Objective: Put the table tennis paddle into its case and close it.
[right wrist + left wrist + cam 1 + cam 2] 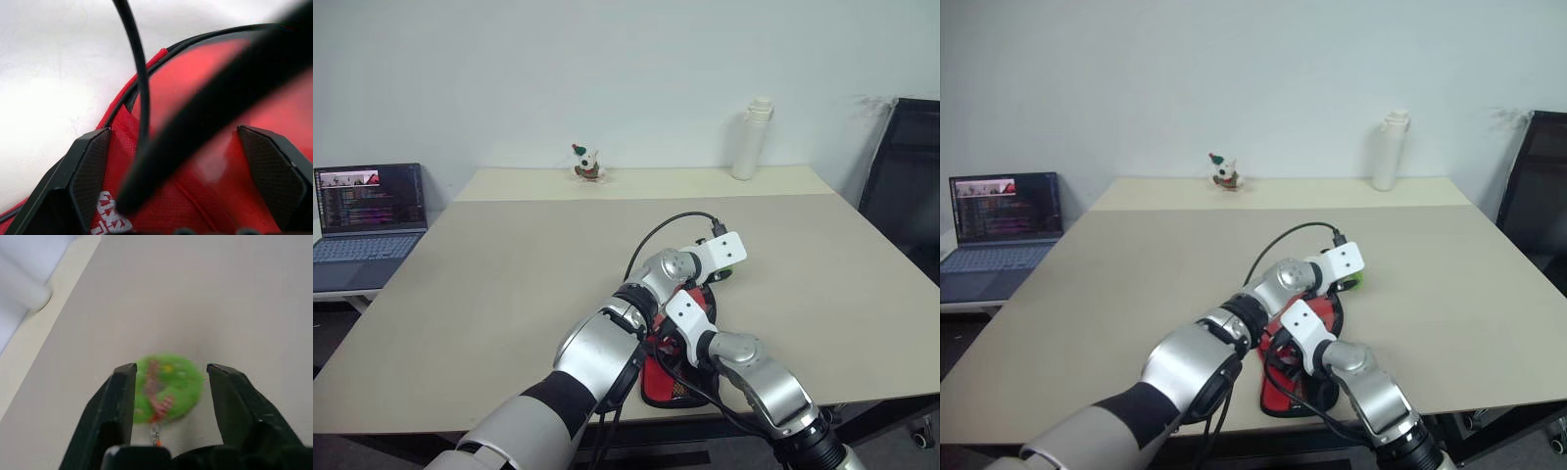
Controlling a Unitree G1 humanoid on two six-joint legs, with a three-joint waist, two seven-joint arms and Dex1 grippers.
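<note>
The case (656, 375), red with black trim and a white logo (110, 223), lies flat near the table's front edge beneath both arms. Its green zipper charm (168, 387) rests on the table at the case's far end. My left gripper (171, 369) reaches across to it and is open, one finger on each side of the charm. My right gripper (178, 132) is open wide just over the red fabric, and a black cable (139, 83) crosses in front of it. The table tennis paddle is hidden.
The beige table (509, 284) stretches away to the left and back. A white bottle (752, 139) and a small toy figure (587, 164) stand at its far edge. A laptop (370, 211) sits at the left and a black chair (906, 176) at the right.
</note>
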